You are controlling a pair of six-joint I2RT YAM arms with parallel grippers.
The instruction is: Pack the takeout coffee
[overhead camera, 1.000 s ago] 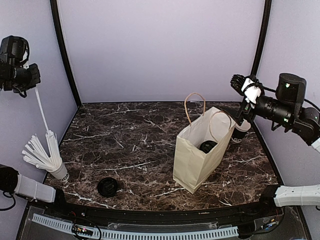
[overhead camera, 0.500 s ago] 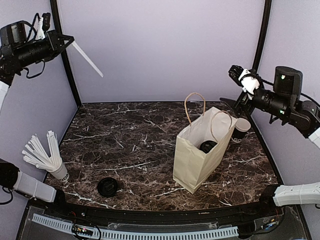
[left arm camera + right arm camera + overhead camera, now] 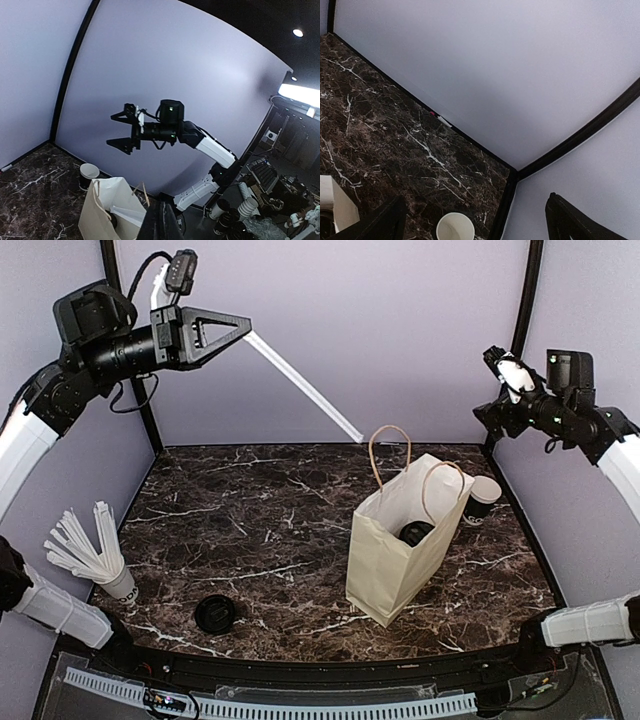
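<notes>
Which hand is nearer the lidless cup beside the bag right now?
Right. The right hand hangs high above the lidless cup; the left hand is raised far to its left, holding a straw.

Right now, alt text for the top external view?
The left gripper, raised high, holds a long white straw angled down toward a tan paper bag containing a black-lidded takeout cup. The right gripper is open, empty.

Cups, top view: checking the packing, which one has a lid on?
The takeout coffee inside the paper bag, black lid showing; the open cup beside it is bare-rimmed.
</notes>
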